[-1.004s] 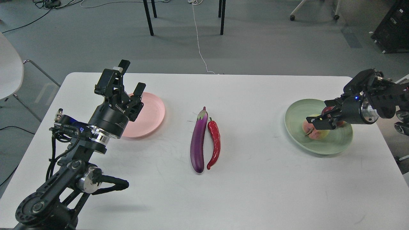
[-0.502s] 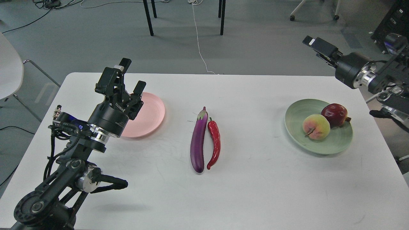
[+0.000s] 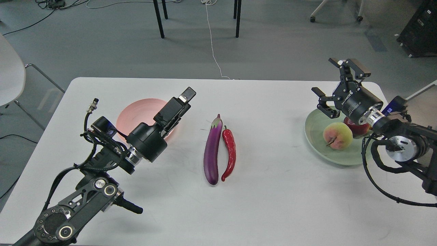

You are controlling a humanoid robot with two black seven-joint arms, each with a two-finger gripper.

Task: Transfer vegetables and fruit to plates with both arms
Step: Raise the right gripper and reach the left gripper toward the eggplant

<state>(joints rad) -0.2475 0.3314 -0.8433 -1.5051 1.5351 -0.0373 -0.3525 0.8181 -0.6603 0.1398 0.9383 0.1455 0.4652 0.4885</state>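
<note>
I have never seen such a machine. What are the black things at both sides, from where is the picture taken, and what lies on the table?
The picture comes from the robot's own head, looking down at a white table. The black things are its two arms. The left gripper is seen side-on, so whether it is open is unclear. The right gripper is open and empty, above the green plate, which holds a peach and a dark red fruit. An eggplant and a chili lie mid-table. The pink plate holds nothing visible.
</note>
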